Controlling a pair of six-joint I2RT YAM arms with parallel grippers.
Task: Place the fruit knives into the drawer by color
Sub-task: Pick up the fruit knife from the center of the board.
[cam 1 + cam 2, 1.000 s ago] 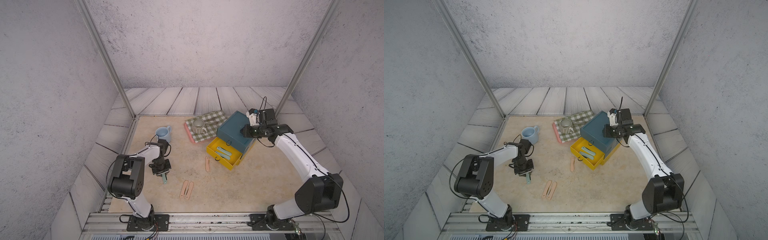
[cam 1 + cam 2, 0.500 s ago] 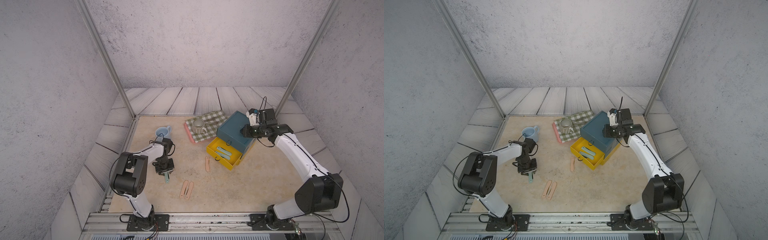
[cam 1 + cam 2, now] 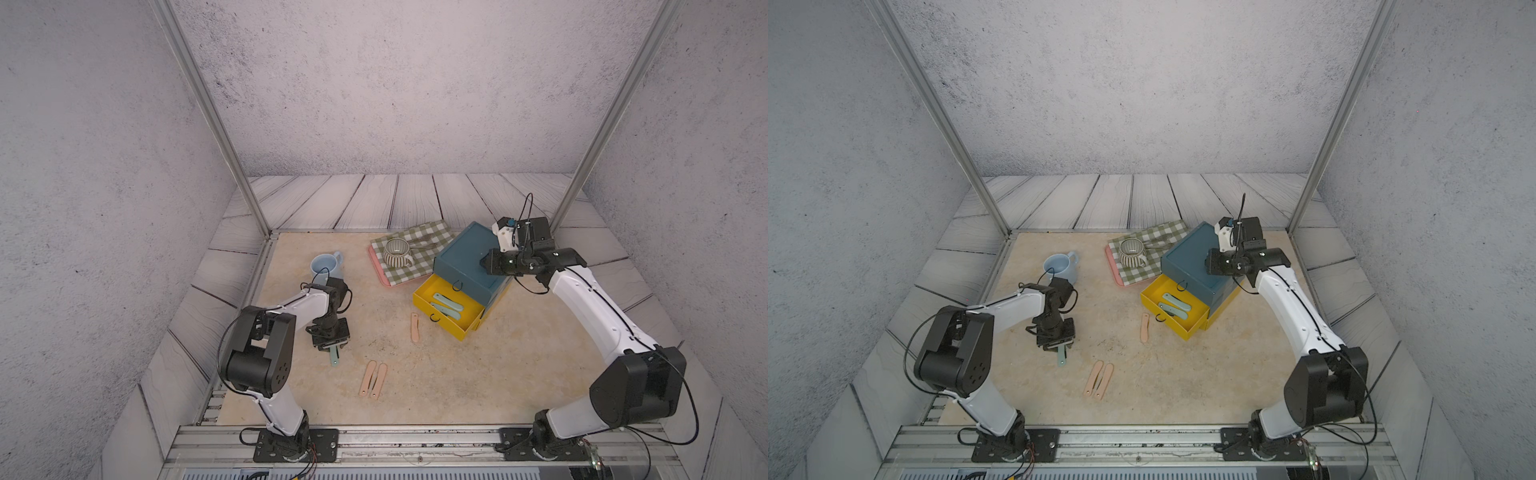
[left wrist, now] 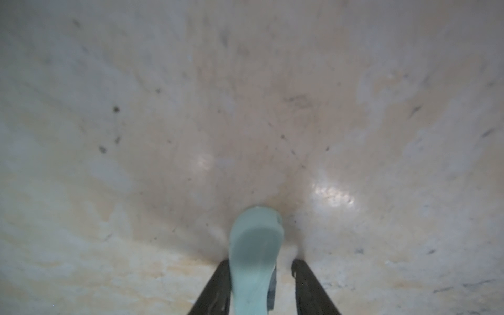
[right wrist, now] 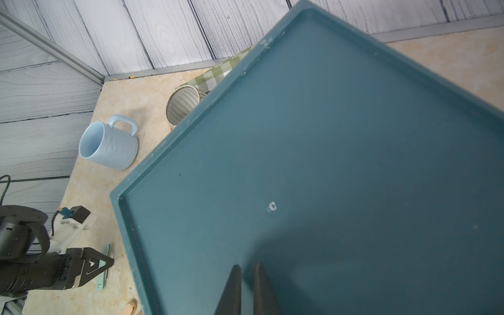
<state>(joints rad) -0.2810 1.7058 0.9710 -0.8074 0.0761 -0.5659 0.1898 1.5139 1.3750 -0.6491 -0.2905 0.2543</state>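
Note:
A mint-green fruit knife (image 4: 253, 245) sits between the fingers of my left gripper (image 4: 261, 261), which is open. The knife touches one finger and a gap shows at the other. In both top views its end pokes out under the left gripper (image 3: 332, 347) (image 3: 1060, 347) near the table's front left. Two mint knives (image 3: 446, 306) lie in the pulled-out yellow drawer (image 3: 469, 328). One peach knife (image 3: 414, 327) lies in front of that drawer, and two more peach knives (image 3: 373, 379) lie side by side nearer the front. My right gripper (image 5: 247, 266) is shut and empty over the chest's teal top (image 5: 327, 136).
A light-blue mug (image 3: 326, 266) stands at the back left, close behind my left arm. A striped cup (image 3: 395, 251) sits on a green checked cloth over a pink tray (image 3: 376, 266), right beside the chest. Metal frame posts rise at both back corners.
My left gripper's jaws have widened around the mint knife, and the gripper has shifted slightly right. The right arm has not moved.

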